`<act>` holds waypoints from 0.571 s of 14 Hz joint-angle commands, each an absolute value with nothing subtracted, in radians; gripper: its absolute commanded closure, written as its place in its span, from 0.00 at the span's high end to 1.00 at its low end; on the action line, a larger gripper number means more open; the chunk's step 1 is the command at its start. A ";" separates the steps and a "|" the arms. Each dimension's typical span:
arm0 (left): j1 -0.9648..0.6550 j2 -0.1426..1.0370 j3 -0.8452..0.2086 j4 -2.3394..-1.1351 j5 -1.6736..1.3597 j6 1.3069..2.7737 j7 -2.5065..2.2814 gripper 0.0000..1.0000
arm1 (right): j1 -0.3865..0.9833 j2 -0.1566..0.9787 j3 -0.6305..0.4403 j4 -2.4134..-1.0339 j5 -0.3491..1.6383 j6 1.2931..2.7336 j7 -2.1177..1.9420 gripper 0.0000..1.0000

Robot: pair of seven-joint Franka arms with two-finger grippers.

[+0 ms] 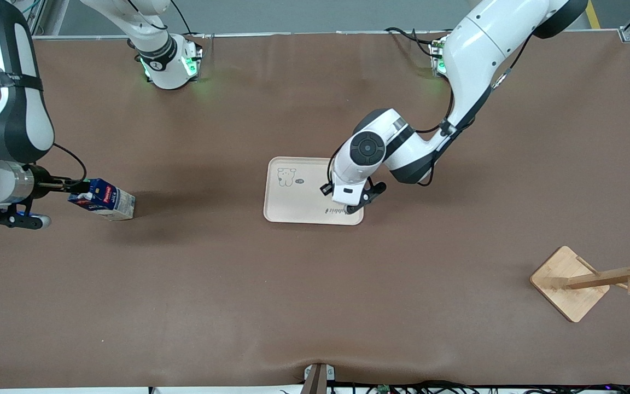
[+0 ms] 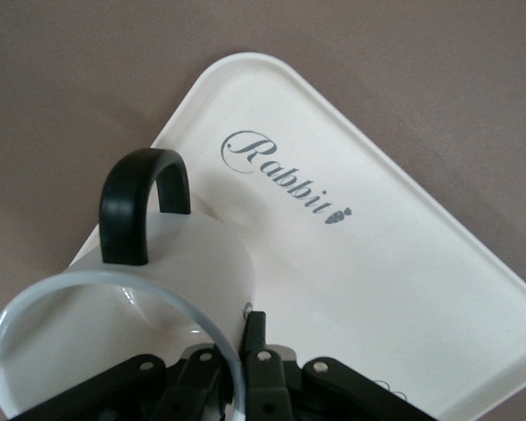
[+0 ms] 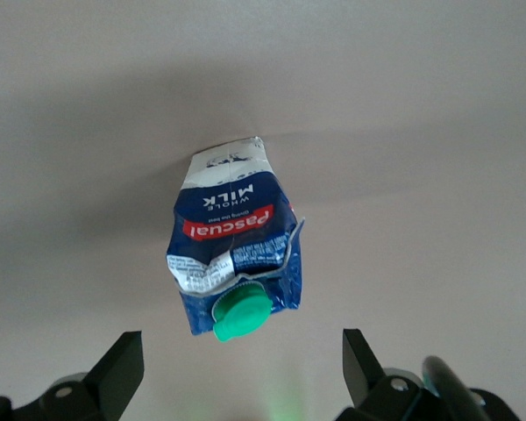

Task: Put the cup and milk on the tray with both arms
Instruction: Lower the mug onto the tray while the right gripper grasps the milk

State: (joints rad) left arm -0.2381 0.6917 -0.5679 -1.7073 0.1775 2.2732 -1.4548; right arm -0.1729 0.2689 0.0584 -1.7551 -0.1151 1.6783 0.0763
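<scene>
- We have our left gripper [image 2: 245,368] pinched shut on the rim of the cup [image 2: 149,298], holding it over the tray [image 1: 293,208] at the edge toward the left arm's end of the table; whether the cup's base already touches the tray we cannot tell.
- The tray lies mid-table, and the cup's black handle [image 2: 142,203] points out past the tray's corner.
- Our right gripper [image 3: 237,368] has its fingers spread wide above the milk [image 1: 104,198], still short of it, which stands on the bare table well apart from the tray, toward the right arm's end. Its green cap [image 3: 241,313] faces the gripper.
- We judge the step in hand to be setting the cup down, with the milk not yet grasped.
- Next, we think the left gripper should settle the cup and release, while the right one closes squarely on the carton's sides before lifting.
</scene>
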 commanded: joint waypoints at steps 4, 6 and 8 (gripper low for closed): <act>-0.330 0.715 -0.476 -1.678 0.202 2.275 -1.482 0.31 | -0.184 0.248 0.067 -1.856 -0.095 1.811 0.074 1.00; -0.330 0.713 -0.476 -1.664 0.202 2.273 -1.482 0.87 | -0.186 0.249 0.067 -1.897 -0.097 1.882 0.074 1.00; -0.328 0.707 -0.474 -1.648 0.204 2.272 -1.474 1.00 | -0.195 0.247 0.066 -1.925 -0.097 1.933 0.028 1.00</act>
State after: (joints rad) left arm -0.3173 0.7016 -0.4834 -1.6827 0.1775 2.2751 -1.4597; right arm -0.1731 0.2691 0.0583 -1.8807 -0.1138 1.8877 0.0686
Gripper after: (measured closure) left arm 0.670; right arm 0.000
